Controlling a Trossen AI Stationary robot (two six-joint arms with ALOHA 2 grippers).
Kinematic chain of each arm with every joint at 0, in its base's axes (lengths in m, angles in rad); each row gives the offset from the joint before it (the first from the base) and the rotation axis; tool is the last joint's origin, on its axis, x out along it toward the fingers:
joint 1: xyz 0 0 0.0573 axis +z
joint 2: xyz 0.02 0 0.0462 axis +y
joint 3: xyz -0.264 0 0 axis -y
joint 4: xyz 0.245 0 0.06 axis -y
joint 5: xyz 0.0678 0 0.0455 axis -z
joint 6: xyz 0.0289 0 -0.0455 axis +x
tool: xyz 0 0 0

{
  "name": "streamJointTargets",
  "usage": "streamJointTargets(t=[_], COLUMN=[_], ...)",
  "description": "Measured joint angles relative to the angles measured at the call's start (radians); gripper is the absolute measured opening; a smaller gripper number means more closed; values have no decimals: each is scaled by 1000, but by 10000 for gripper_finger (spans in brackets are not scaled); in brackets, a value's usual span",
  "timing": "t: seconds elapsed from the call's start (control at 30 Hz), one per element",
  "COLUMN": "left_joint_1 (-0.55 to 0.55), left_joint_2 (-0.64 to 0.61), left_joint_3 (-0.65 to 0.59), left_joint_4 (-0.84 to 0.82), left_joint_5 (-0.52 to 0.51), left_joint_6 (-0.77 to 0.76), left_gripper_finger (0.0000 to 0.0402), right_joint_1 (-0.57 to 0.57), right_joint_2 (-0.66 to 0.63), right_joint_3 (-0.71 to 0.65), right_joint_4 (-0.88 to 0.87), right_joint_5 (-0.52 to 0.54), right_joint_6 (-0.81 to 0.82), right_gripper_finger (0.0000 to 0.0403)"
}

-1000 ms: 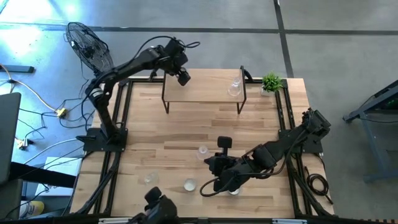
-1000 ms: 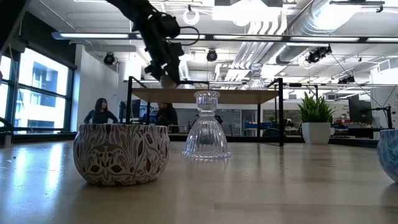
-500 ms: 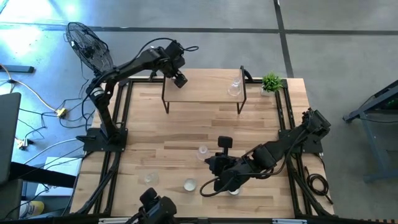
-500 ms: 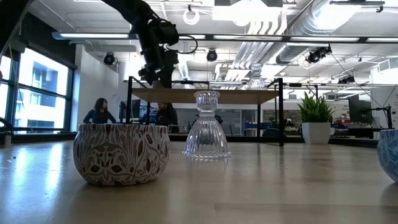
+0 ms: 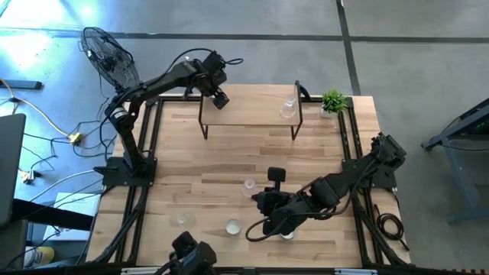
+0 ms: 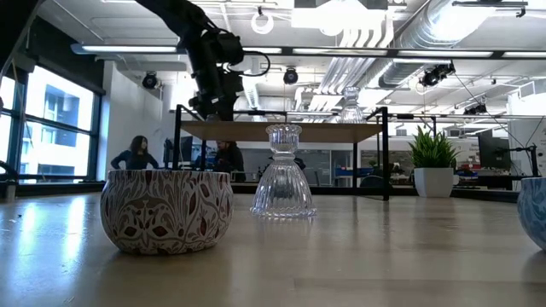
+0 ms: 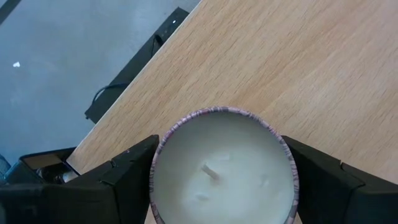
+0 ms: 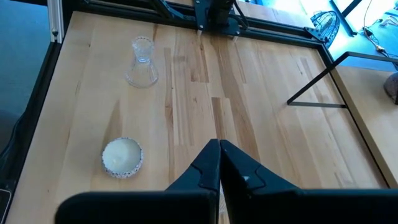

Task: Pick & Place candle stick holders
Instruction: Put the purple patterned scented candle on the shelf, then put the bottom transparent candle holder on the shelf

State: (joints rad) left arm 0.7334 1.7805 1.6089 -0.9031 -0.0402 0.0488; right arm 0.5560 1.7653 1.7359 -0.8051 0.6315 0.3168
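My left gripper is over the left end of the raised wooden shelf, shut on a round tealight cup with white wax. In the low view the same gripper is level with the shelf top. A clear glass stemmed holder stands on the shelf's right end. On the table stand another glass holder, a patterned tealight cup and a third glass holder. My right gripper hangs shut and bare over the near table, right of the patterned cup. My left gripper pinches the tealight cup's round wall between its two fingers, one on each opposite side. The fingers slant steeply down from above. The cup is upright, wax up, over the shelf top; I cannot tell whether its bottom rests on the wood.
A small green plant in a white pot stands at the far right corner. The shelf's black legs stand on the table. In the low view a blue cup shows at the right edge. People sit in the room behind.
My left gripper, still shut on the tealight cup, has sunk a little toward the shelf's left end and tipped more steeply downward. The right arm has kept still.
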Motion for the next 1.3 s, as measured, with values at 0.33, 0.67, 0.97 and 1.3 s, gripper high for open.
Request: streamJointTargets(t=[0.33, 0.67, 0.97, 1.3], left_joint_1=[0, 0, 0, -6], left_joint_2=[0, -10, -99, -283], left_joint_3=[-1, 78, 192, 195], left_joint_4=[-9, -21, -125, -164], left_joint_5=[4, 8, 99, 677], left_joint_6=[8, 4, -56, -50], left_gripper_finger=[385, 375, 375, 375], right_joint_1=[0, 0, 0, 0], right_joint_2=[0, 0, 0, 0], right_joint_3=[0, 0, 0, 0], right_joint_4=[-11, -28, -40, -53], right_joint_5=[1, 5, 7, 23], right_joint_6=[-2, -3, -1, 0], right_gripper_finger=[0, 0, 0, 0])
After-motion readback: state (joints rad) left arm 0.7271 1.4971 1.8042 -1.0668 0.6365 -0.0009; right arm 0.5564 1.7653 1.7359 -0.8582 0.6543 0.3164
